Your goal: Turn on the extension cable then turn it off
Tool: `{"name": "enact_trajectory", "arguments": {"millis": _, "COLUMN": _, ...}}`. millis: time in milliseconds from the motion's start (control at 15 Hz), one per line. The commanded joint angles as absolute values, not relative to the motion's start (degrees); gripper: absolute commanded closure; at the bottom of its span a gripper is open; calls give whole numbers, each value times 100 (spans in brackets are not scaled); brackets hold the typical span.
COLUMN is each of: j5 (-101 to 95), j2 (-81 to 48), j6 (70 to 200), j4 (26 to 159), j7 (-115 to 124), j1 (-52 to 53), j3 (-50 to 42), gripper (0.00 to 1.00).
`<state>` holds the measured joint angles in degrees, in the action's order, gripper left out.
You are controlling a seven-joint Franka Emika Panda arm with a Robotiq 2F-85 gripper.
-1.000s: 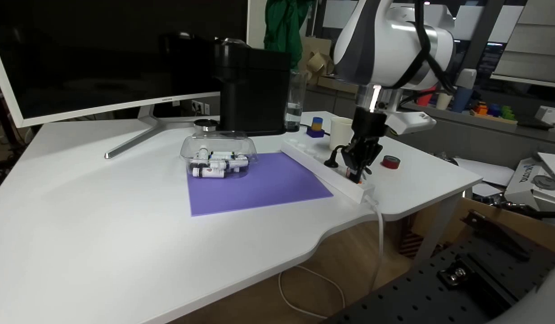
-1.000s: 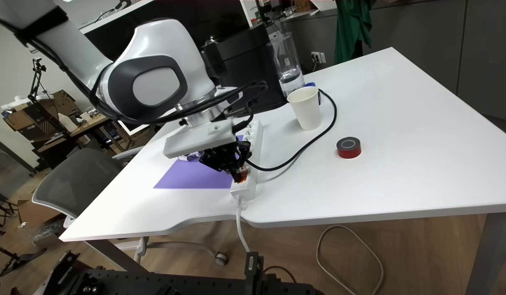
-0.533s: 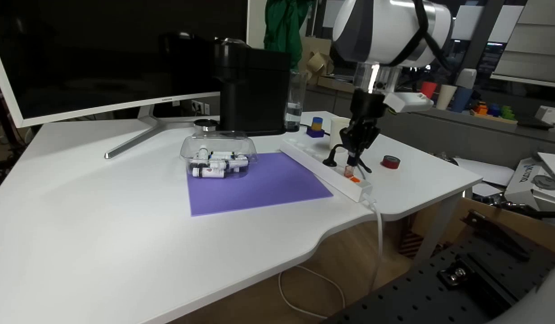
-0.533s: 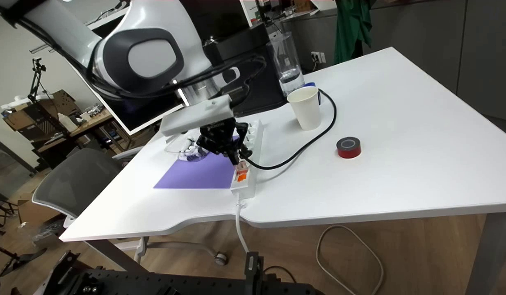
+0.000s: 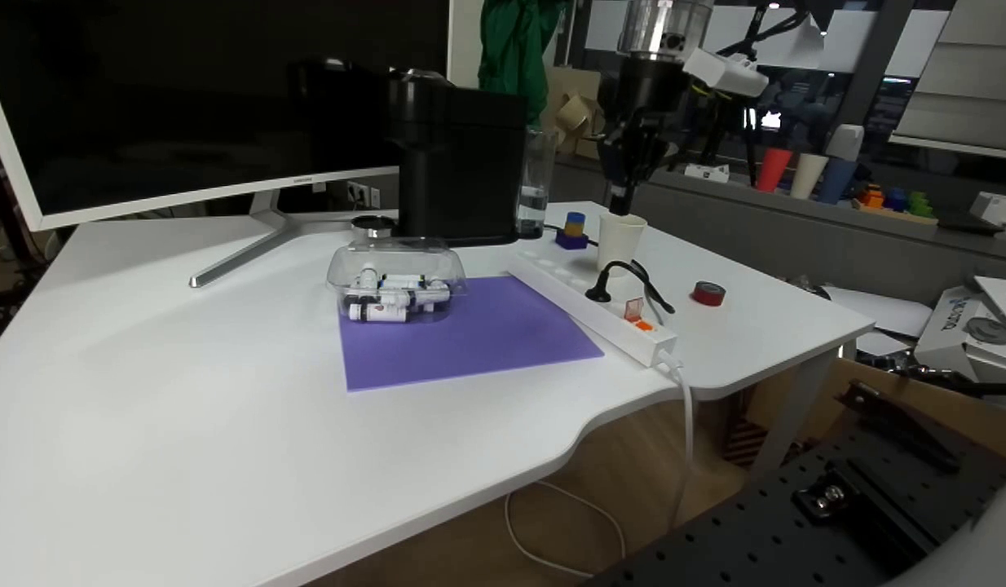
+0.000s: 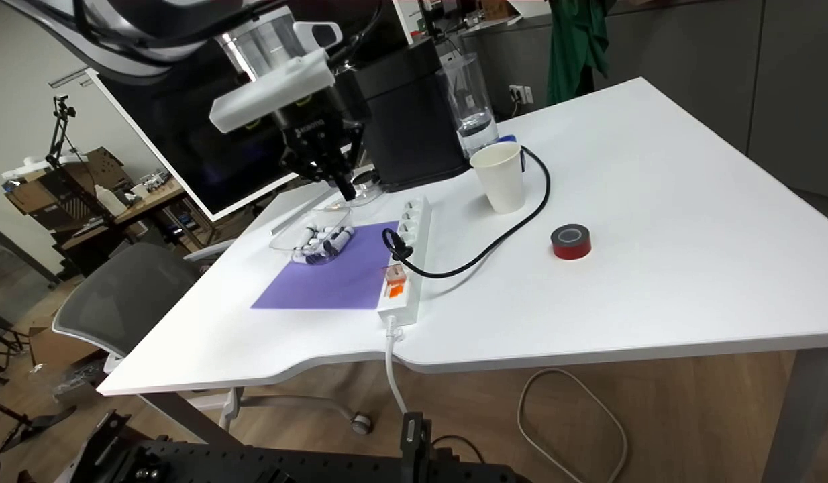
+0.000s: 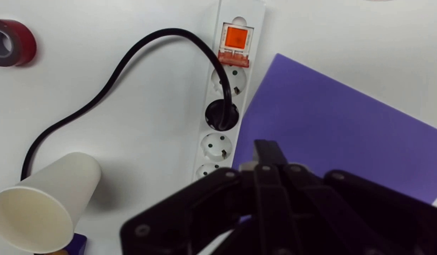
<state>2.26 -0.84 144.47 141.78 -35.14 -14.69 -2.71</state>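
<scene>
Extension cable (image 7: 238, 79): on the worktop (image 6: 655, 201), beside the purple mat (image 7: 328, 131); sideways force could slide it.
Black cord (image 7: 170, 32): might snag low passes.
Jaws: clenched, empty.
Flip-up cover (image 7: 234, 60): raised; knocks may drop it.
Orange switch (image 7: 236, 38): off-centre pressing may miss.

Brightly lit tabletop (image 5: 226, 424), soft shadow (image 7: 108, 194) beside cup (image 7: 69, 182), dark hand (image 7: 270, 152) slightly blurred
</scene>
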Motion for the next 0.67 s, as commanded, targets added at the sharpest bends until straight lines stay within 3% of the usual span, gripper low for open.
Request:
{"name": "enact_trajectory", "arguments": {"millis": 0, "j5": 221, "j2": -30, "j6": 14361, "j4": 14154, "j7": -3505, "j1": -1224, "j3": -495, "gripper": 99}}
{"name": "enact_trajectory", "arguments": {"millis": 267, "j5": 240, "j2": 17, "j6": 14316, "j4": 14180, "j7": -3518, "j1": -1160, "j3": -548, "gripper": 100}}
{"name": "enact_trajectory", "arguments": {"millis": 333, "j5": 240, "j2": 49, "j6": 14320, "j4": 14195, "j7": -3513, "j1": -1126, "j3": -567, "gripper": 74}}
{"name": "enact_trajectory", "arguments": {"millis": 467, "j5": 271, "j2": 118, "j6": 14235, "j4": 14184, "j7": -3546, "j1": -1062, "j3": -582, "gripper": 68}}
{"name": "enact_trajectory", "arguments": {"millis": 600, "j5": 225, "j2": 197, "j6": 14144, "j4": 14174, "j7": -3484, "j1": -1007, "j3": -594, "gripper": 54}}
